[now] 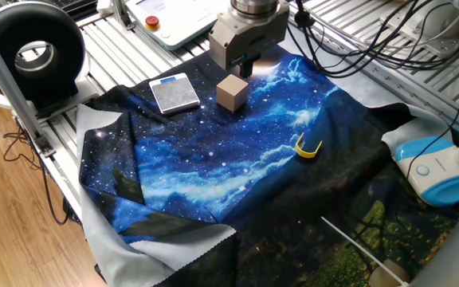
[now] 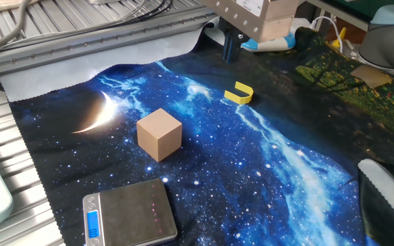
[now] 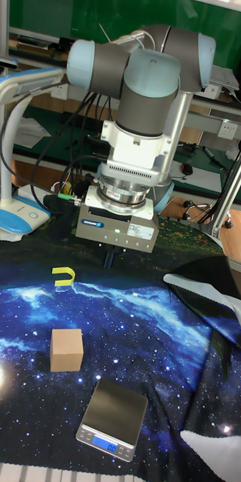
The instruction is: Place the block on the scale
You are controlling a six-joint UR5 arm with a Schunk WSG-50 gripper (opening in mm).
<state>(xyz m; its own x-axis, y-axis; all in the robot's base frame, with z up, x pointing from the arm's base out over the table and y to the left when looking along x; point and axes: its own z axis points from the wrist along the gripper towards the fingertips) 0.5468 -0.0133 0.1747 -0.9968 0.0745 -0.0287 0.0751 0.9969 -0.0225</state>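
A matte tan wooden block (image 2: 159, 134), cube-shaped, is sitting on the glossy galaxy-print cloth (image 2: 286, 164), just beside the flat brushed-metal scale (image 2: 130, 213). The gripper (image 3: 110, 259) is hovering above, holding nothing; whether its jaws are parted cannot be told. A curved yellow clip (image 2: 239, 93) is lying apart.

Two oblique table views, opposite sides; tall frontal view, perhaps farther.

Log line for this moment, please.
gripper: above cloth, empty | block: on cloth, ungrasped | scale: platform bare | step: grasp pending
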